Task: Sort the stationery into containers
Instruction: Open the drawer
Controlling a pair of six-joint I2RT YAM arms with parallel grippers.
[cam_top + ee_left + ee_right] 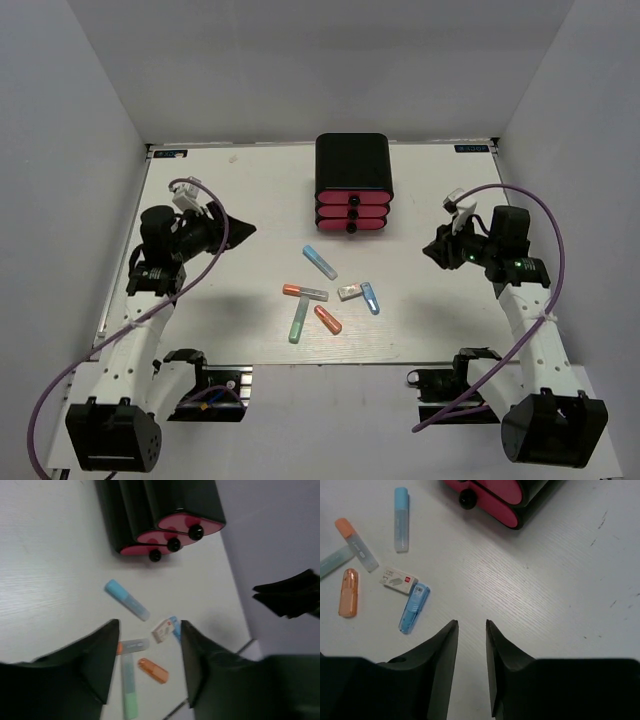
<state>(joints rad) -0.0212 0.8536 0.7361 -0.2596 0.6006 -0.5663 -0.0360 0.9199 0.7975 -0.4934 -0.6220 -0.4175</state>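
Pink drawers (352,212) are sitting stacked in a black cabinet (353,160) at upper centre of the top view, stationery (305,292) lying loose on the white tabletop (440,320) below.
Light blue stick (320,262) is lying nearest the drawers. Orange-capped stick (300,291), teal stick (297,324), orange stick (328,319), white eraser (349,292) and small blue stick (370,298) are clustering at frame centre, eraser just beside the small blue stick. Left hand (150,630) is hovering mid left in the top view, fingers about half open, holding nothing. Right hand (471,627) is hovering mid right, fingers parted by a narrow gap, also empty.
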